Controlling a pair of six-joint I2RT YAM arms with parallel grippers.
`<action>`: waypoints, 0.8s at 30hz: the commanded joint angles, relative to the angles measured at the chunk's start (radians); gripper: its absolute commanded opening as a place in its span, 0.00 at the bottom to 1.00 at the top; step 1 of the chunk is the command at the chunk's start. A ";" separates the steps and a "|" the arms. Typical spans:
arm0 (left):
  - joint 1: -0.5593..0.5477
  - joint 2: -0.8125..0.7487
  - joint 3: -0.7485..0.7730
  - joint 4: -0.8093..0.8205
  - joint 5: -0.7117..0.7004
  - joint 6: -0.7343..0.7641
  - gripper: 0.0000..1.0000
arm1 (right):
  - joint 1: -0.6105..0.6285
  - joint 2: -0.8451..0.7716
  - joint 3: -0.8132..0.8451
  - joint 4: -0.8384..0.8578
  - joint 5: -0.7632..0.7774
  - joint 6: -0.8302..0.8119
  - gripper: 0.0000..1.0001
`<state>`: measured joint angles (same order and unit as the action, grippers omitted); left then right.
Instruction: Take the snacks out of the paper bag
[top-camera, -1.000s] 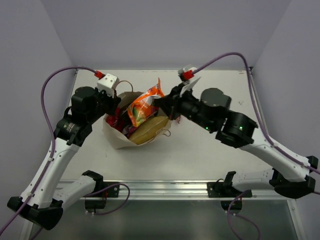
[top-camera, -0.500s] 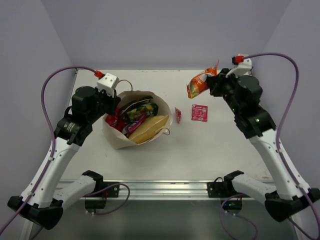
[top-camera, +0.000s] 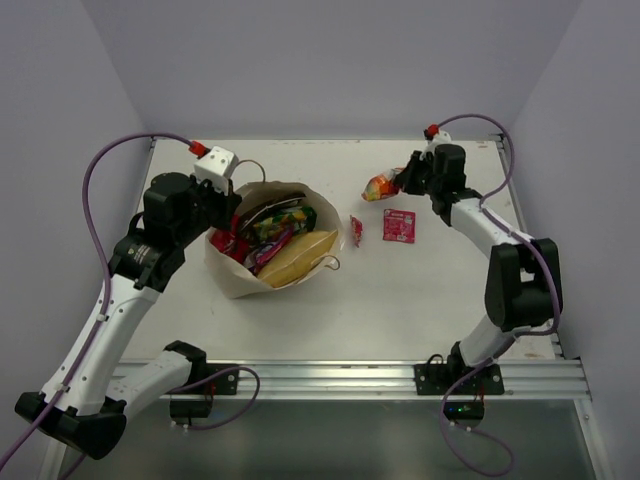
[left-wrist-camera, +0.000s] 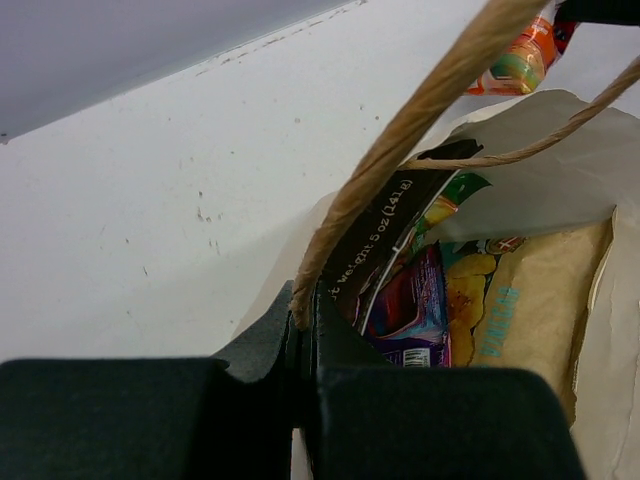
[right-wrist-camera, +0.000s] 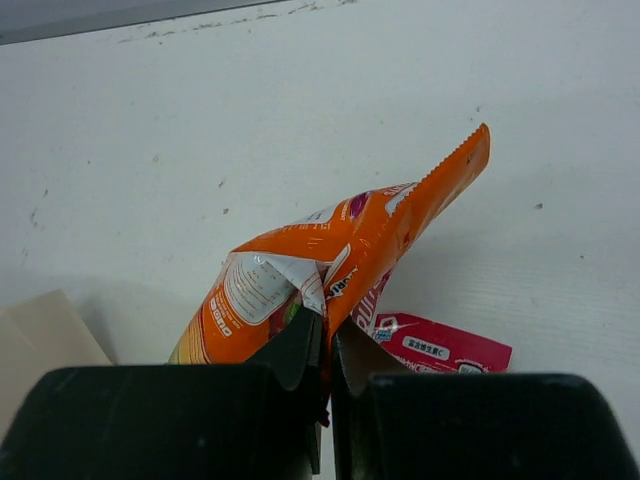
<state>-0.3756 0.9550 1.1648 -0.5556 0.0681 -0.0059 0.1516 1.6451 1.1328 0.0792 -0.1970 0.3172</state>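
While the paper bag (top-camera: 228, 278) is sitting open on the left half of the desk (top-camera: 400, 300), most of the snacks are lying packed inside it. A tan-yellow packet (top-camera: 302, 257) is leaning along the near-right side of the mouth. A green packet (top-camera: 296, 216) and a magenta packet (top-camera: 263, 251) are lying beside it. A red packet (top-camera: 228, 240) is pressing against the left wall, and a dark brown packet (top-camera: 266, 206) is standing at the far side. From the left wrist a purple packet (left-wrist-camera: 415, 300) is also showing, wedged between the dark one and the tan one.

Three snacks are lying or hanging outside the bag. A tiny red packet (top-camera: 355, 230) is resting on the desk just beside the bag's right rim. A pink packet (top-camera: 398, 225) is lying flat a little farther right. An orange packet (top-camera: 382, 186) is hanging beyond the pink one, toward the far right of the desk. The right jaws are pinching it tightly by one crimped edge. Whether its lower end is touching the desk cannot be told.

The left jaws are clamping shut on the bag's far-left rim, right where a cord handle (left-wrist-camera: 400, 140) is rising from the paper, and they are holding that side of the mouth up.
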 joint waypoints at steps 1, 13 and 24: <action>-0.005 -0.012 0.027 0.031 0.018 0.032 0.00 | -0.049 0.048 0.050 0.143 -0.084 -0.018 0.04; -0.005 -0.019 0.024 0.029 0.047 0.055 0.00 | -0.038 -0.198 0.105 -0.194 0.096 -0.059 0.72; -0.005 -0.038 0.035 0.026 0.113 0.110 0.00 | 0.500 -0.564 0.081 -0.279 -0.053 -0.385 0.75</action>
<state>-0.3756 0.9470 1.1648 -0.5636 0.1314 0.0647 0.5709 1.0672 1.2171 -0.1577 -0.2001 0.0463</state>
